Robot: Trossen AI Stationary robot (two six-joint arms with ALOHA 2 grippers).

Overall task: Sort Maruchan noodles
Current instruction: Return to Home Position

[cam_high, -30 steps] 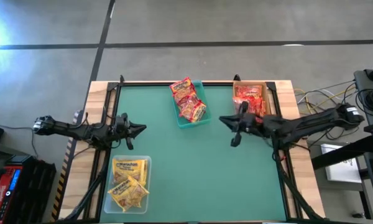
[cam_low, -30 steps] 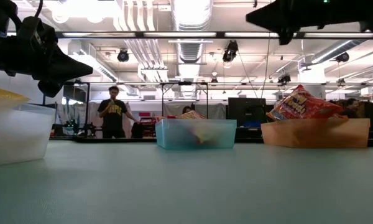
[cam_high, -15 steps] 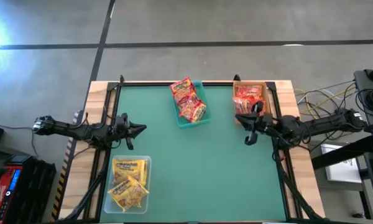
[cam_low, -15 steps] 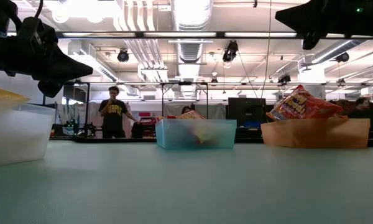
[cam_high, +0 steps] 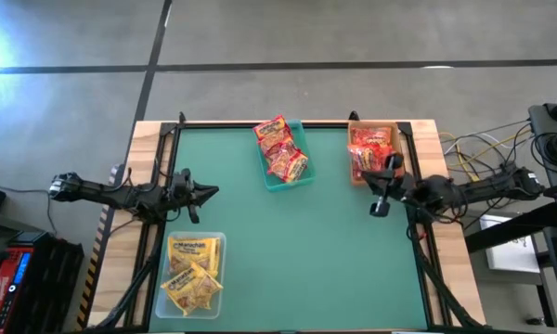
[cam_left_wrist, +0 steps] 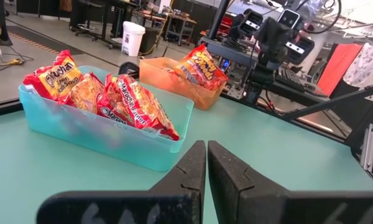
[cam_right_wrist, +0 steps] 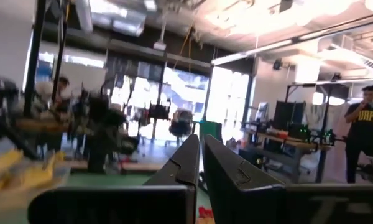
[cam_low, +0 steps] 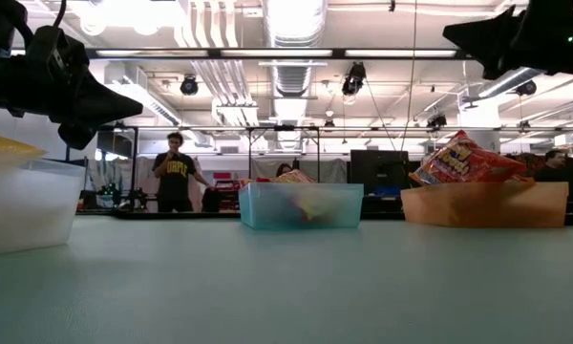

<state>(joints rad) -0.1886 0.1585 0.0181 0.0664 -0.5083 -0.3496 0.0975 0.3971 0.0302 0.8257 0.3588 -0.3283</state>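
Red Maruchan noodle packets (cam_high: 280, 148) lie heaped in a teal bin (cam_high: 302, 176) at the table's far middle, sticking up over its rim (cam_left_wrist: 105, 134). More red and orange packets (cam_high: 369, 147) fill a tan bin (cam_low: 484, 204) at the far right. Yellow packets (cam_high: 191, 269) lie in a clear bin (cam_high: 219, 243) at the near left. My left gripper (cam_high: 214, 192) (cam_left_wrist: 206, 147) hovers shut at the table's left edge, level, holding nothing. My right gripper (cam_high: 368, 176) (cam_right_wrist: 201, 140) is shut and empty above the table, beside the tan bin's near end.
Bare green table top (cam_high: 297, 250) stretches between the three bins. A person (cam_low: 175, 172) stands in the room beyond the far edge, and another person (cam_right_wrist: 367, 124) shows in the right wrist view. Cables and gear (cam_high: 548, 139) lie off the table's right side.
My right gripper has drawn back from the table's middle toward its right edge and sunk a little, staying shut and empty, with its fingers tipped upward. The packets and bins have stayed where they were.
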